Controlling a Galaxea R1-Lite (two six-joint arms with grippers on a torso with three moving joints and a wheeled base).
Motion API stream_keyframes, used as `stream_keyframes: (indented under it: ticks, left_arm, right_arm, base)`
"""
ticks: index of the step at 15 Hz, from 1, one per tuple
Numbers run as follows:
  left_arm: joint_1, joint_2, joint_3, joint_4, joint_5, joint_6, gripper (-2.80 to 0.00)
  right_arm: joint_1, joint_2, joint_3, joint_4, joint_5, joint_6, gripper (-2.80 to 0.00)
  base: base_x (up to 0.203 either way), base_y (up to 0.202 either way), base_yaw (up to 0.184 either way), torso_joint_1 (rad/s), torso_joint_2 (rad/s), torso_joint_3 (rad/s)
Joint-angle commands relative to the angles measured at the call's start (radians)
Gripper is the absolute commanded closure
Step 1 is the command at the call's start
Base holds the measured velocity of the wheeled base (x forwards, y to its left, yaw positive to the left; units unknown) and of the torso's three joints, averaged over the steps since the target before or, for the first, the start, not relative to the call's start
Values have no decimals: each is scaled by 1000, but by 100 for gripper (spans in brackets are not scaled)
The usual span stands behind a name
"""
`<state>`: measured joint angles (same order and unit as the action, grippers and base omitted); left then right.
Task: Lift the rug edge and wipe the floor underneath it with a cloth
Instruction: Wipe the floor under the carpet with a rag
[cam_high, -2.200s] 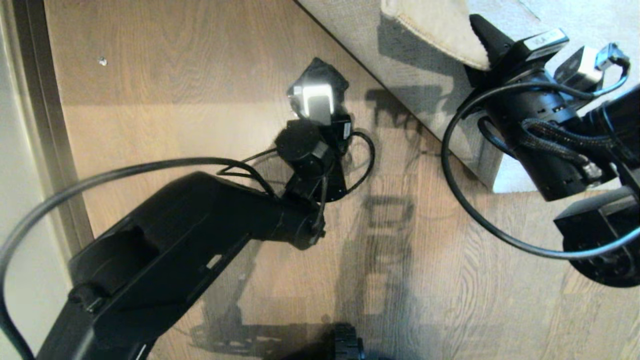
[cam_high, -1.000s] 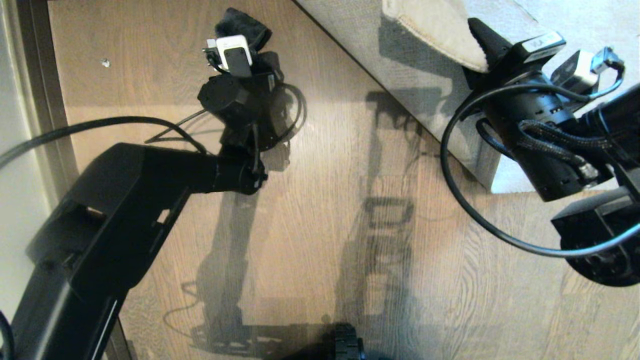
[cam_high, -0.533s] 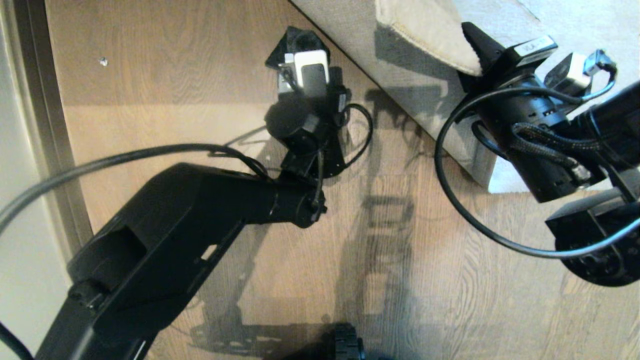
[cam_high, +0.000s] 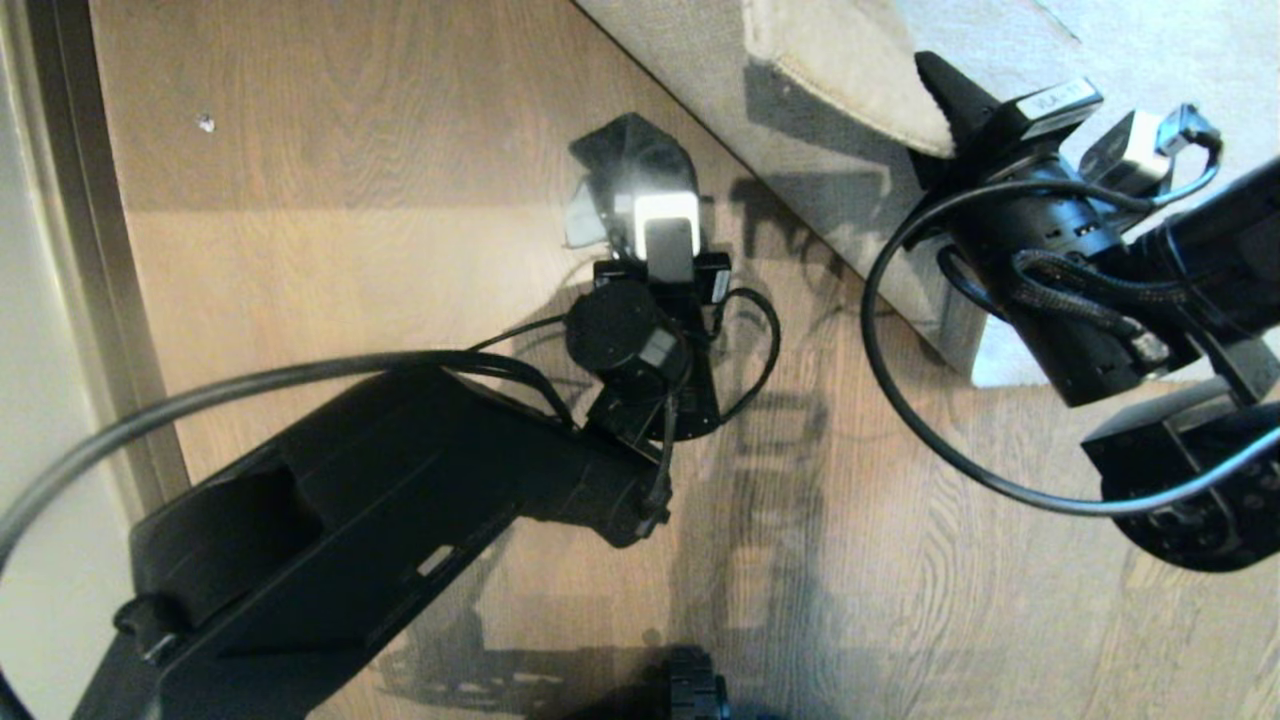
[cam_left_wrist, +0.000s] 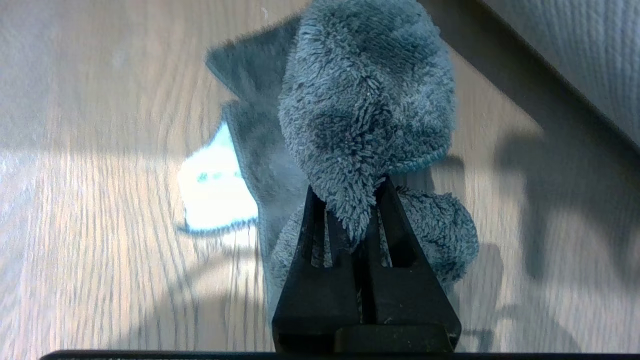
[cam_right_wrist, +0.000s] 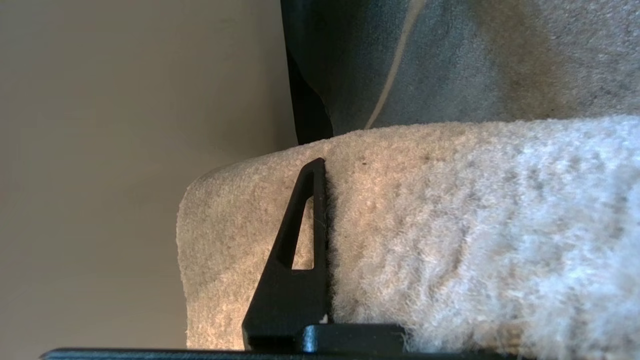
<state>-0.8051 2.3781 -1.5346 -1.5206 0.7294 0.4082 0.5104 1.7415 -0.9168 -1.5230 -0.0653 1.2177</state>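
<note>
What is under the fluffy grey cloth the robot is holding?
Under the cloth, pinched in the left gripper, lies brown wooden floor. The patch directly beneath it is covered, so it cannot be seen.

Pale wall (cam_high: 40, 400) runs along the far-left side. A dark baseboard strip (cam_high: 85, 250) sits just beside it. Small white speck (cam_high: 205, 123) lies far left, well apart from the strip.

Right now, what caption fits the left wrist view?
Left hand shut on fuzzy grey cloth, pressed to wood floor beside the rug edge.
</note>
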Motion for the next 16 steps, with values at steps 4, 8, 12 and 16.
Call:
stream_keyframes:
  ticks: [4, 8, 12, 16]
  left_arm:
    - [-86, -55, 91, -32, 3, 1, 0]
    - [-159, -65, 149, -34, 2, -2, 0]
    - [-154, -53, 163, -46, 1, -9, 0]
    - [-107, -35, 162, -45, -5, -16, 0]
  right_arm:
    - [0, 13, -11, -43, 1, 5, 0]
    - [0, 9, -5, -43, -1, -3, 0]
    - [0, 6, -4, -43, -1, -4, 0]
    - [0, 7, 1, -43, -2, -6, 0]
  base:
    - [0, 0, 0, 0, 0, 0]
    - [0, 0, 0, 0, 0, 0]
    - [0, 0, 0, 0, 0, 0]
    - [0, 0, 0, 0, 0, 0]
